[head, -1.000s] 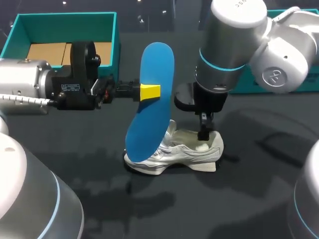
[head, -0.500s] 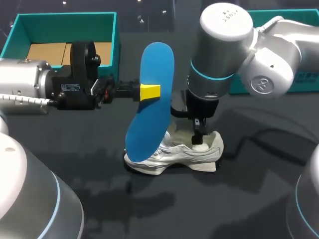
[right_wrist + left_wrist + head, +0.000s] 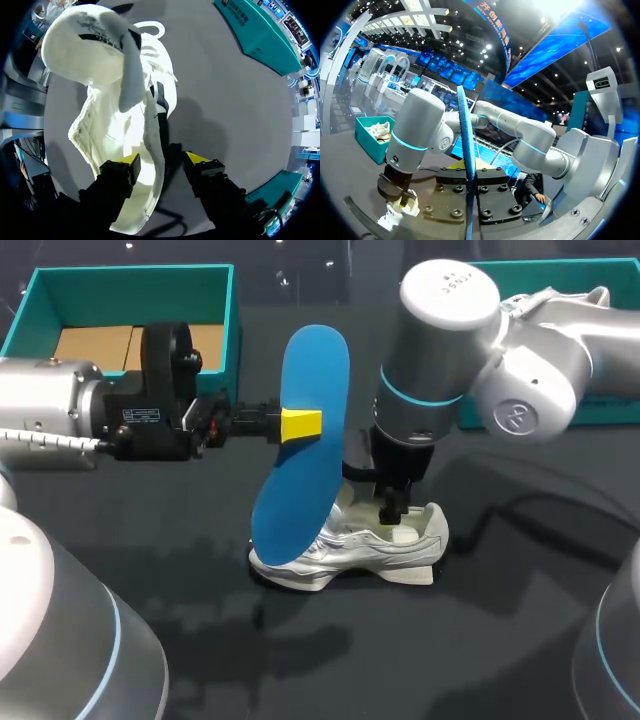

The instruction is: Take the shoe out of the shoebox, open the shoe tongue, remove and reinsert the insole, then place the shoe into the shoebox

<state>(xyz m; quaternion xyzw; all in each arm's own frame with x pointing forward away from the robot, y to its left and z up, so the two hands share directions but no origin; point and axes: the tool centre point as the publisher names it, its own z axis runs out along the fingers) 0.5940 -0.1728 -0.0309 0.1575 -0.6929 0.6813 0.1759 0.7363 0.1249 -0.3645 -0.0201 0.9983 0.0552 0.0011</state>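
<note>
**Q:** Position of the shoe (image 3: 420, 540)?

**A:** Standing on its sole near the middle of the dark table (image 3: 500, 640), toe to the left, heel to the right; outside the teal shoebox (image 3: 120, 278) and well apart from it; shoebox at the far left corner, open-topped, with brown cardboard (image 3: 95, 345) on its floor; second teal box (image 3: 610, 410) at the far right, partly hidden behind the right arm (image 3: 440, 330).

**Q:** State of the left gripper (image 3: 300, 425)?

**A:** Closed on the blue insole (image 3: 312, 365); pinched across its width a little above mid-length, one yellow tip on the near face; held on edge, nearly upright, leaning slightly; upper end high over the table, lower end down in front of the shoe's toe half; contact between insole and shoe not discernible; seen edge-on as a thin blue line in the left wrist view, with the right arm and the shoe beyond it.

**Q:** And the right gripper (image 3: 162, 160)?

**A:** Pointing straight down at the heel end of the shoe; fingers (image 3: 125, 162) spread wide, one yellow tip inside the opening, the other outside; straddling the side wall of the collar, with bare table showing between that wall and the outer tip; nothing gripped.
</note>
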